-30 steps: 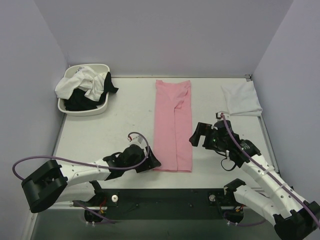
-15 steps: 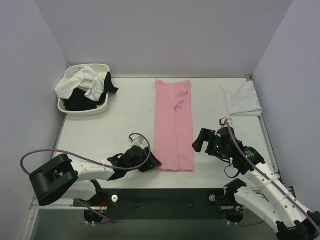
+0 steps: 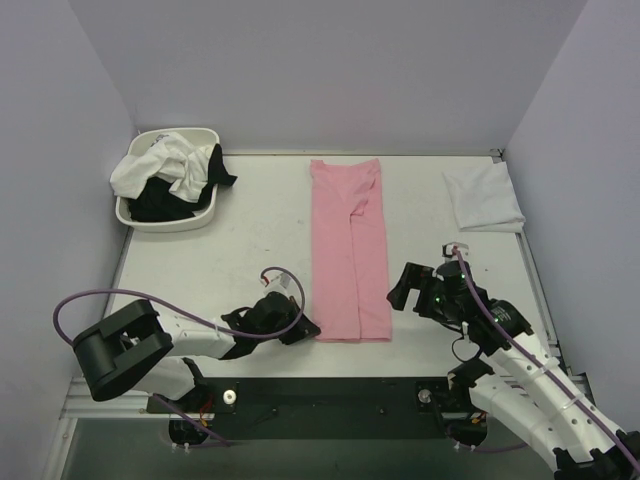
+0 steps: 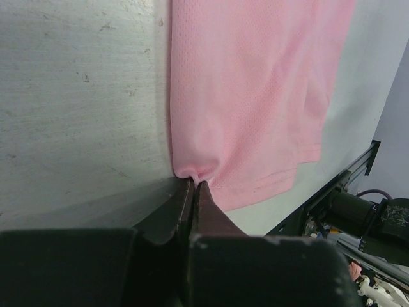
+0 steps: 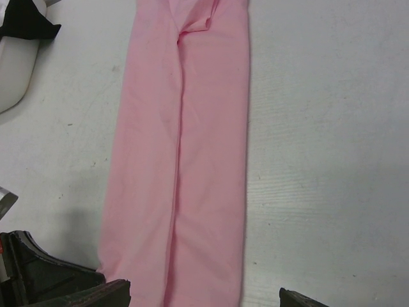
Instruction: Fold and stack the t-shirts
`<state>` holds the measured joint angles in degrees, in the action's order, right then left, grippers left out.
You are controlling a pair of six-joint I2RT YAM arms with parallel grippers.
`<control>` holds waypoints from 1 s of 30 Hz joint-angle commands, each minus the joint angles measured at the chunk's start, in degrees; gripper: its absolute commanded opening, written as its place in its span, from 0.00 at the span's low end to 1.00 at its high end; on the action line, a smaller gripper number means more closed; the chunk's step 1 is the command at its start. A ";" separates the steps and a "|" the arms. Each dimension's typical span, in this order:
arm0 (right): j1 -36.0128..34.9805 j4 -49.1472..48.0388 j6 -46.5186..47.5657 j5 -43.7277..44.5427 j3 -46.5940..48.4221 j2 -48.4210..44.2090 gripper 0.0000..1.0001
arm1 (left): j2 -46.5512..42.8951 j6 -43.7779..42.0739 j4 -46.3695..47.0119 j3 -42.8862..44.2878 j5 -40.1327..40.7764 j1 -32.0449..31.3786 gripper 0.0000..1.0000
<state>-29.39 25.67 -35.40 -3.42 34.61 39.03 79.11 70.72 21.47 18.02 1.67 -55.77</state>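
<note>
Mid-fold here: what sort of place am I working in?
Most likely a lab test cell rather than a home: a scuffed white table boxed in by plain pale walls, a dark mounting plate at its near edge, and a basin of shirts as props.

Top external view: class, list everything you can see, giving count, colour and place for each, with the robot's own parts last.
pink shirt: one, light pink, folded into a long strip, mid-table
white shirt: one, white, folded, far right corner
basin: one, white, far left corner
clothes: count unclear, white and black, heaped in the basin
table: one, pale grey, under everything
left gripper: one, black, shut on the pink shirt's near left corner
right gripper: one, black, open, right of the pink shirt's near end
</note>
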 commanded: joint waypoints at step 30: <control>-17.63 -13.98 -20.14 2.36 -18.96 5.62 0.83 | -5.81 -4.89 -14.00 -0.44 1.32 2.68 0.00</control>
<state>-45.23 14.90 -51.77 -4.62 17.10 42.85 71.48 66.98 10.46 17.76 2.72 -53.41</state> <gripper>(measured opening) 0.855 0.032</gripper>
